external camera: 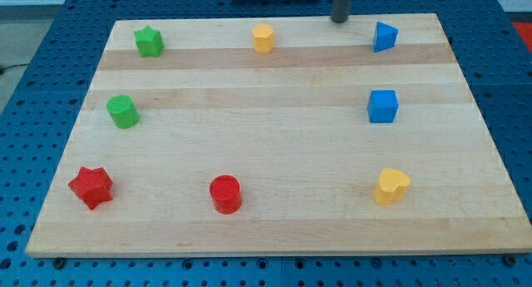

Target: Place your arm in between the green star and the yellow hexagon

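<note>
The green star (149, 41) sits near the board's top left corner. The yellow hexagon (263, 37) sits at the top edge, near the middle. My tip (340, 20) touches the board at its top edge, to the right of the yellow hexagon and left of a blue block (385, 37). The tip is a little over half the board's width right of the green star. It touches no block.
A green cylinder (123, 111) is at the left. A blue cube (382, 106) is at the right. A red star (91, 187), a red cylinder (225, 194) and a yellow heart-like block (391, 186) lie along the bottom. The wooden board (274, 141) rests on a blue perforated table.
</note>
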Controlling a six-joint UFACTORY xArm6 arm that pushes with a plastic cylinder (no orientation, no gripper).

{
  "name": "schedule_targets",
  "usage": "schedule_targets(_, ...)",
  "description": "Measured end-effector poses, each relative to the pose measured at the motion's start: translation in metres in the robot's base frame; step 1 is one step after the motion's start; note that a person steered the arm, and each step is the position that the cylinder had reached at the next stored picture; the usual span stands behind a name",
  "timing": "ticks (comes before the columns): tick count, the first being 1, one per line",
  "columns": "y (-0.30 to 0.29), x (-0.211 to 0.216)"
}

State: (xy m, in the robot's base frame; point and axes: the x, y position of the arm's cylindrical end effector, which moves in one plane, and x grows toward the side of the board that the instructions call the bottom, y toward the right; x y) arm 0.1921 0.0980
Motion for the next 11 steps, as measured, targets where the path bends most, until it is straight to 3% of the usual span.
schedule_targets(1,-0.078,0.002)
schedule_targets(3,-0.313,0.001)
schedule_targets(4,-0.34,0.001)
schedule_targets(7,-0.326,0.022)
schedule_targets(8,-0.308,0.0)
schedule_targets(10,-0.202,0.004)
schedule_targets(11,-0.216,0.055)
